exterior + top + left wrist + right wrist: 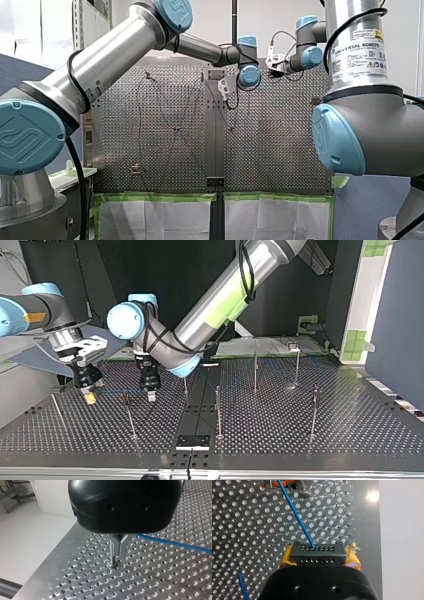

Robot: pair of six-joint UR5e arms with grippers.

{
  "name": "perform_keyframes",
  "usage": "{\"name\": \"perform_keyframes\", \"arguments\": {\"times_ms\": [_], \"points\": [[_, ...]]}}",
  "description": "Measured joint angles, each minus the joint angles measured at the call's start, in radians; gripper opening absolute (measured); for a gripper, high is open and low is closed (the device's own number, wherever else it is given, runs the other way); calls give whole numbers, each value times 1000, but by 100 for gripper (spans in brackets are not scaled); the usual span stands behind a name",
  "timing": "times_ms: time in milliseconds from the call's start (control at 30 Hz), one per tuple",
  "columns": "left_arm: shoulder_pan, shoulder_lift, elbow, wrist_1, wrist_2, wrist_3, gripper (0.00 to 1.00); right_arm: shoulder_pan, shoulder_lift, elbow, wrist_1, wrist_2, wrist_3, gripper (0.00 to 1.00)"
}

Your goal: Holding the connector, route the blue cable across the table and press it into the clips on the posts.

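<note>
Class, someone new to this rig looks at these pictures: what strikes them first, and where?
Two silver arms, my left arm and my right arm, fill the front view's sides. In the right wrist view a bright blue cable runs from the black connector, clamped between the yellow pads of my right gripper. Thin posts stand across the perforated table in the top view.

Light is bright and even overall; a white glare spot sits on the bench (372, 495) ahead of the right gripper (318, 555), its body blurred.
</note>
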Motion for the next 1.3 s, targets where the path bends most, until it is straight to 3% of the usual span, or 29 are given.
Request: {"name": "perform_keyframes", "arguments": {"times_ms": [267, 533, 700, 733, 767, 800, 833, 867, 933, 967, 1000, 1033, 1067, 1100, 1300], "points": [[21, -4, -3, 51, 61, 20, 0, 0, 2, -5, -12, -1, 1, 0], [48, -11, -37, 103, 123, 22, 0, -1, 7, -5, -39, -1, 25, 0], [53, -13, -42, 104, 146, 23, 0, -1, 12, -5, -44, -1, 31, 0], [53, -13, -42, 102, 150, 23, 9, -1, 12, -5, -44, -1, 32, 0], [53, -13, -42, 101, 153, 22, 9, -1, 13, -5, -44, -1, 32, 0], [52, -13, -42, 100, 155, 21, 18, -1, 14, -5, -44, -1, 32, 0], [51, -13, -42, 98, 157, 19, 35, -1, 14, -5, -44, -1, 32, 0], [51, -13, -42, 96, 159, 17, 35, -1, 15, -5, -44, -1, 32, 0], [48, -12, -42, 90, 160, 15, 56, 0, 16, -5, -45, -1, 32, 0], [47, -12, -42, 87, 161, 14, 56, 0, 16, -5, -44, -1, 32, 0], [46, -12, -42, 84, 161, 14, 67, 0, 16, -5, -45, -1, 32, 0], [45, -12, -42, 78, 161, 13, 87, 0, 17, -5, -45, -1, 32, 0], [44, -12, -42, 74, 161, 13, 87, 0, 17, -5, -45, -1, 32, 0], [43, -12, -42, 70, 161, 13, 100, 0, 17, -5, -45, -1, 32, 0], [41, -12, -42, 27, 159, 5, 100, 0, 18, -5, -45, -1, 32, 0]]}}
